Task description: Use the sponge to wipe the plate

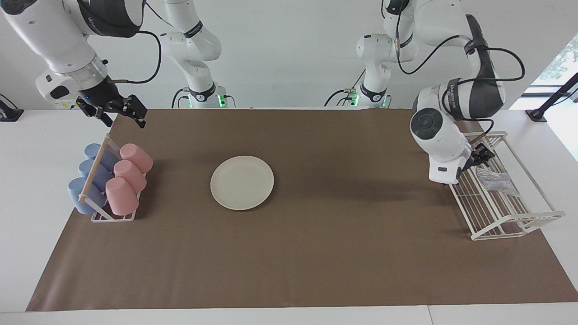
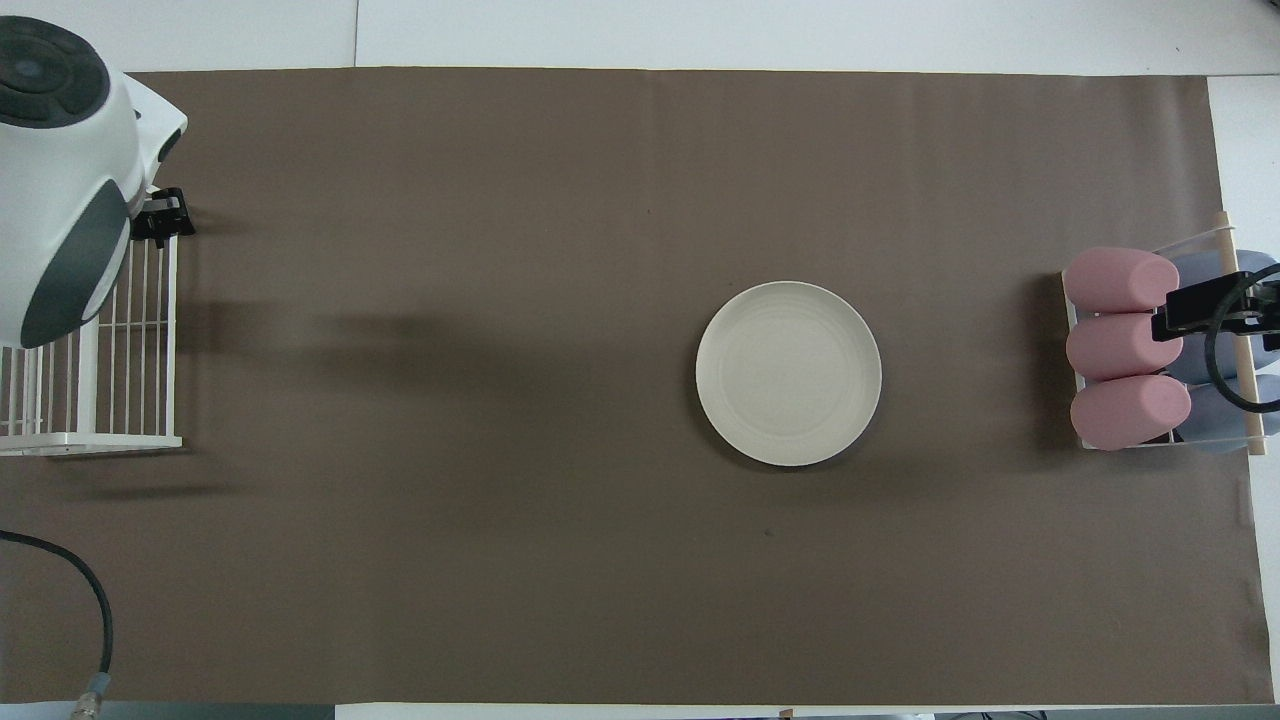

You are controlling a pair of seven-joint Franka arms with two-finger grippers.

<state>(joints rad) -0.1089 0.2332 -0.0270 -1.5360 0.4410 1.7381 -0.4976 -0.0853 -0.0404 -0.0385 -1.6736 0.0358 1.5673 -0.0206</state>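
Your left hand [image 1: 481, 155] is hovering spread and empty over the wire rack [image 1: 519, 225], just beside the sponge [image 1: 496, 182] lying in it. That glittery pad is looking soft, light and crumply, so you are best pinching it across its middle. The plate [image 1: 242, 182] is sitting well apart from the rack. Your right hand [image 1: 118, 111], also spread, is waiting.

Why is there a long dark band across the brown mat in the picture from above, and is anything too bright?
Overhead view: the band is a soft shadow running from the left arm's end toward the plate. Facing view: a window at the edge glares white; the sponge glints in the wire rack.
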